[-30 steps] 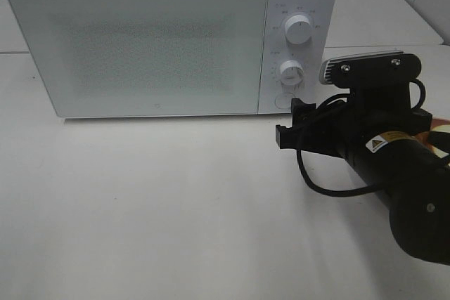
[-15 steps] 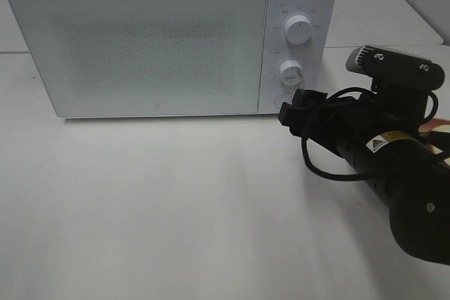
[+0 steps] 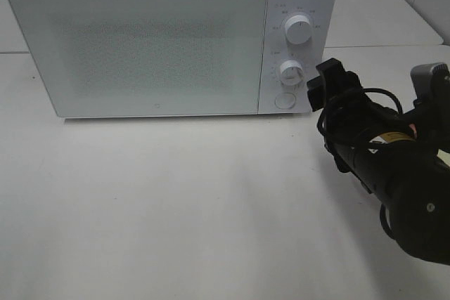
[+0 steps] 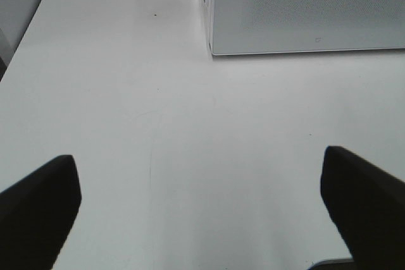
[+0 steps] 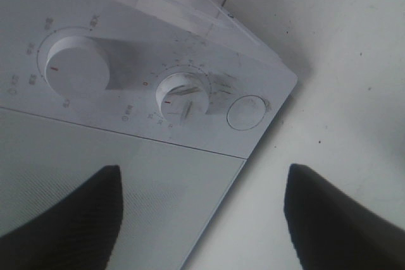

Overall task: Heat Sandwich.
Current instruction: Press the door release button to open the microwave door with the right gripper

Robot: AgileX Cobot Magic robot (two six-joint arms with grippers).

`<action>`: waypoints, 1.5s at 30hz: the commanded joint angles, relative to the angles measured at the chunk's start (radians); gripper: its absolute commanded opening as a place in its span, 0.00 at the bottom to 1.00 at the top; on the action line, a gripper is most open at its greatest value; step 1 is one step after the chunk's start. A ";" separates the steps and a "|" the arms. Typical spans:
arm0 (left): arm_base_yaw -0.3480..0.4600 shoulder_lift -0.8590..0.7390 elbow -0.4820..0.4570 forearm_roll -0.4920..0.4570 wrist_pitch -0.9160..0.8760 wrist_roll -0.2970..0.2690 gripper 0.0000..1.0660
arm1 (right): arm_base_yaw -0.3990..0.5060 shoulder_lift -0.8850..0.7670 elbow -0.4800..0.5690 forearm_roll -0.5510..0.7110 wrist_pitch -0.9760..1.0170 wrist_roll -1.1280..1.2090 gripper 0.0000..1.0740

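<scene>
Though still empty, right gripper [image 3: 322, 82] nearer microwave [image 3: 140, 40].

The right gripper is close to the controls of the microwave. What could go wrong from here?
The open right gripper is beside the lower dial and the round button; a finger might turn the dial by accident. Its loose cable hangs near the microwave corner and could catch there.

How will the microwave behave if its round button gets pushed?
The microwave is broad and boxy, flat on the table, so it probably won't tip. The round button sits low on the panel, so a hard push might slide it slightly on the smooth table.
</scene>
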 commanded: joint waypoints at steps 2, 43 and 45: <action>-0.003 -0.026 0.002 0.001 -0.004 -0.004 0.92 | 0.005 -0.003 -0.003 -0.006 0.013 0.176 0.58; -0.003 -0.026 0.002 0.001 -0.004 -0.004 0.92 | -0.160 0.177 -0.140 -0.223 0.131 0.502 0.00; -0.003 -0.026 0.002 0.001 -0.004 -0.004 0.92 | -0.181 0.200 -0.160 -0.247 0.133 0.506 0.00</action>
